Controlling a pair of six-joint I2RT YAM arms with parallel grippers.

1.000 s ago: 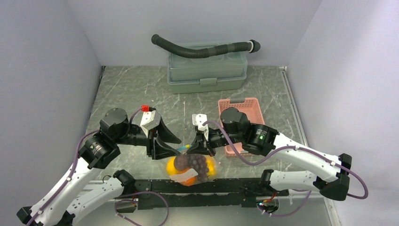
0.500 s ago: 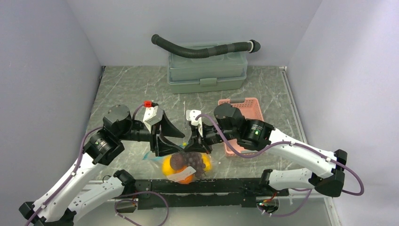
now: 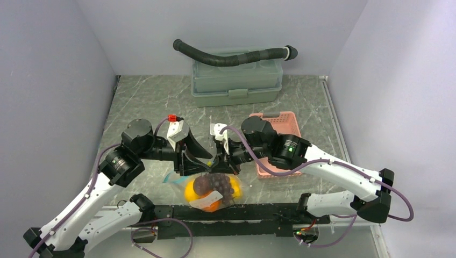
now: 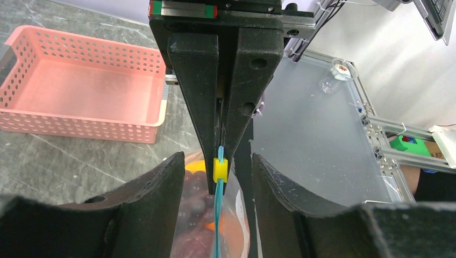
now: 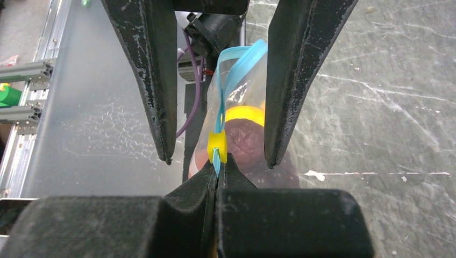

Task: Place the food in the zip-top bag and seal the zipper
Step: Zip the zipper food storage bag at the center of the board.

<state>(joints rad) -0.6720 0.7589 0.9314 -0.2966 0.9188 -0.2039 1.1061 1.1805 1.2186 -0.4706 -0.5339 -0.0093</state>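
Observation:
The zip-top bag (image 3: 235, 189) hangs below both grippers near the table's front edge. Inside it are an orange ball (image 3: 192, 191), the purple grape bunch (image 3: 216, 184) and yellow pieces. My right gripper (image 5: 216, 167) is shut on the teal zipper (image 5: 236, 62), right beside its yellow slider (image 5: 217, 144). My left gripper (image 4: 218, 157) is open, one finger (image 4: 161, 193) on each side of the zipper strip (image 4: 217, 220) and the slider (image 4: 219, 170), not touching them. The two grippers face each other tip to tip (image 3: 211, 164).
A pink slotted basket (image 3: 279, 119) stands right of the right wrist and also shows in the left wrist view (image 4: 80, 91). A grey-green lidded box (image 3: 236, 80) with a black corrugated hose (image 3: 231, 56) on top sits at the back. A metal rail (image 3: 242, 212) runs along the front edge.
Both grippers have drawn closer together, the left one moving slightly right and back, the right one slightly left. The left gripper's open fingers now straddle the strip at the right gripper's tips. The bag moved left with the right gripper.

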